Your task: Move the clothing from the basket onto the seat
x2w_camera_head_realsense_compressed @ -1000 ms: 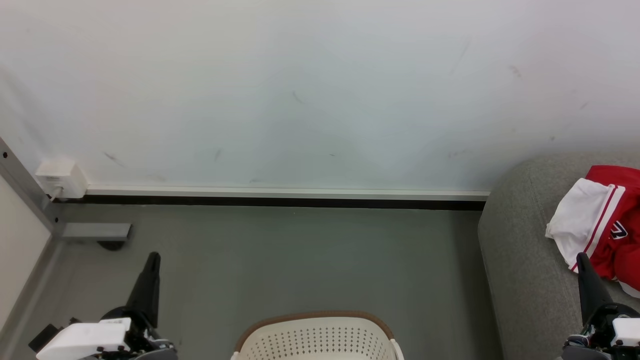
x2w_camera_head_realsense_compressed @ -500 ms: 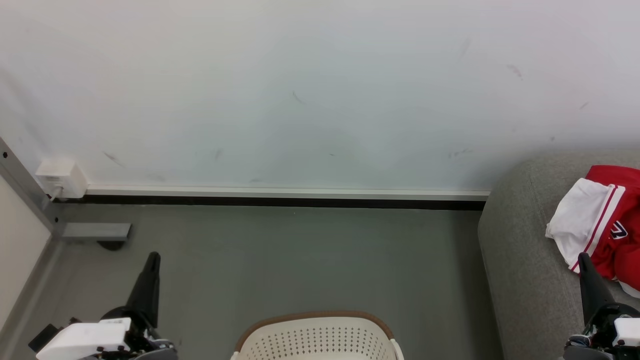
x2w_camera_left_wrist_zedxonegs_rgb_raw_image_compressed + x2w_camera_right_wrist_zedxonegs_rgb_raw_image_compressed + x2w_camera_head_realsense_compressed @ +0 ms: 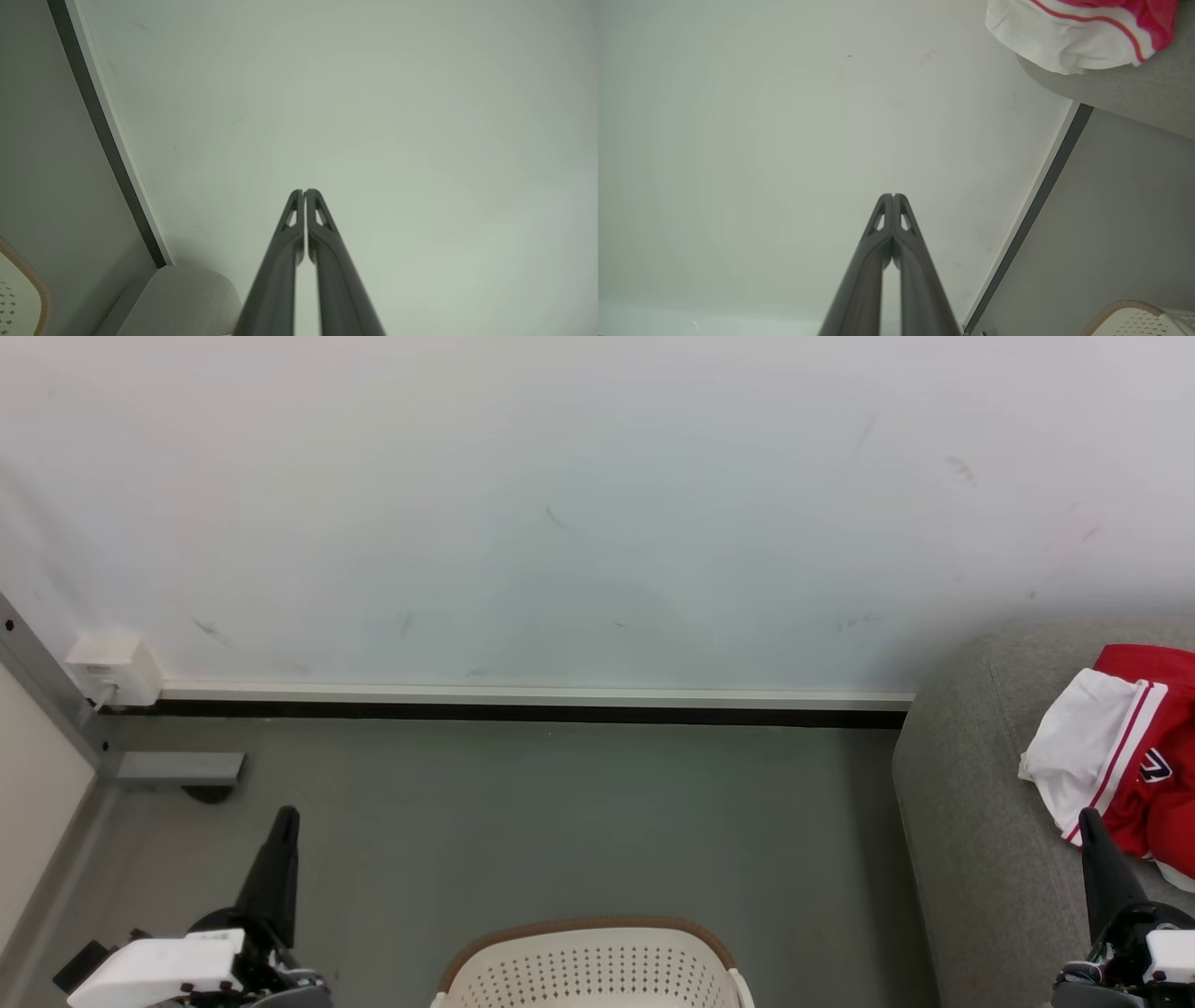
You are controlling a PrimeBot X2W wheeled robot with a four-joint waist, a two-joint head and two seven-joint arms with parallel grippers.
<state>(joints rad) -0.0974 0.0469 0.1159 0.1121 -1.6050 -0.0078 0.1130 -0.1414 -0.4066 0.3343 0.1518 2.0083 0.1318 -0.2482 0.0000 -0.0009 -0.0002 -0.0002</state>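
Nothing has moved: the clothing [image 3: 1116,747] lies on the seat [image 3: 971,821], just beyond the closed, empty right gripper [image 3: 1086,815]. The left gripper [image 3: 288,814] is closed too. The basket [image 3: 588,926] interior is cut off.

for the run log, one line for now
clothing on seat | basket on floor | left gripper shut | right gripper shut

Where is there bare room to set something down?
On the seat, a bare grey strip between its rounded left edge and the clothing. On the floor, between skirting, basket, left gripper and seat. Crowded: the seat's right, under the clothing, by the right gripper.
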